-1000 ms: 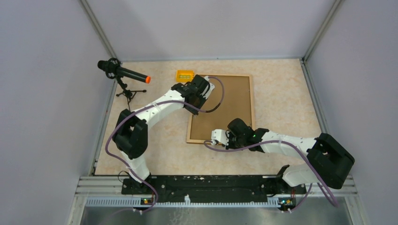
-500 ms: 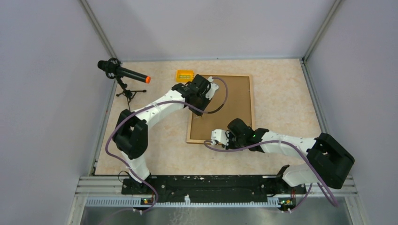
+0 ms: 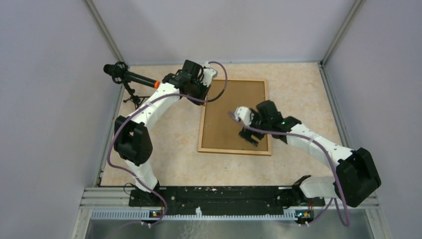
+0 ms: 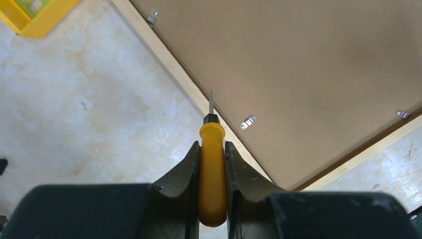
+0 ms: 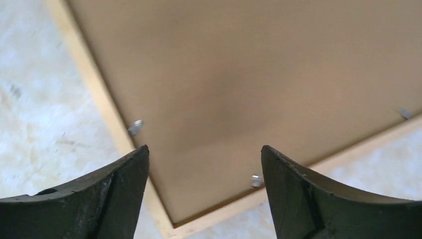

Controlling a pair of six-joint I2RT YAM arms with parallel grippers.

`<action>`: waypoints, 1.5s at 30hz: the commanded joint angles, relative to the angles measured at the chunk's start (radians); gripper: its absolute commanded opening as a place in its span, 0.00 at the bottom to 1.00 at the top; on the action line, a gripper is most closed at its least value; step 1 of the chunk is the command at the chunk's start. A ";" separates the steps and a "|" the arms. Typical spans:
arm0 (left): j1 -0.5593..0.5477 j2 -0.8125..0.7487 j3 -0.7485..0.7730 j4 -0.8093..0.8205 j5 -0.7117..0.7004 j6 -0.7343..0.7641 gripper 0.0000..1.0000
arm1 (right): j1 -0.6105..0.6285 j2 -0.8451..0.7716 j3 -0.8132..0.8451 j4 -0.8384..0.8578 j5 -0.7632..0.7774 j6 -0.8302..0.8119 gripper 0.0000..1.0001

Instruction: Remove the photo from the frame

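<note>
The frame [image 3: 224, 124] lies back up on the table, its brown fibreboard back [image 4: 308, 74] ringed by a narrow wooden rim. The photo is hidden under that back. Small metal clips [image 4: 248, 122] sit along the rim. My left gripper [image 3: 189, 84] hovers by the frame's far left corner, shut on a yellow-handled screwdriver [image 4: 212, 169] whose blade points at the left rim. Over the near right part of the back hangs my right gripper [image 3: 247, 135], open [image 5: 205, 154] with nothing between its fingers. Below it lies a corner of the frame [image 5: 174, 219].
A black microphone with an orange tip [image 3: 130, 77] stands on a small tripod at the far left. A yellow box [image 4: 37, 15] sits just beyond the frame's far left corner. Grey walls close in the table on three sides.
My right gripper has opened and risen from the frame's near edge to above its back. My left arm has risen and moved toward the far side with the screwdriver, now covering the yellow box from above.
</note>
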 commanded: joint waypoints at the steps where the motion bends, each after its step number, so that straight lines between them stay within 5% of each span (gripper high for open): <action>1: -0.012 -0.035 0.052 0.013 0.035 0.078 0.00 | -0.177 -0.005 0.123 0.023 -0.140 0.184 0.84; 7: -0.010 -0.039 0.061 0.046 -0.008 0.090 0.00 | -0.353 0.161 0.221 0.060 -0.137 0.399 0.84; 16: -0.011 -0.066 0.021 0.066 -0.025 0.063 0.00 | -0.454 0.391 0.327 0.073 0.011 0.569 0.69; 30: -0.011 -0.086 -0.011 0.074 -0.028 0.126 0.00 | -0.455 0.566 0.353 0.085 0.035 0.590 0.42; 45: -0.018 0.002 0.036 0.069 -0.054 0.274 0.00 | -0.430 0.480 0.219 0.049 -0.101 0.520 0.05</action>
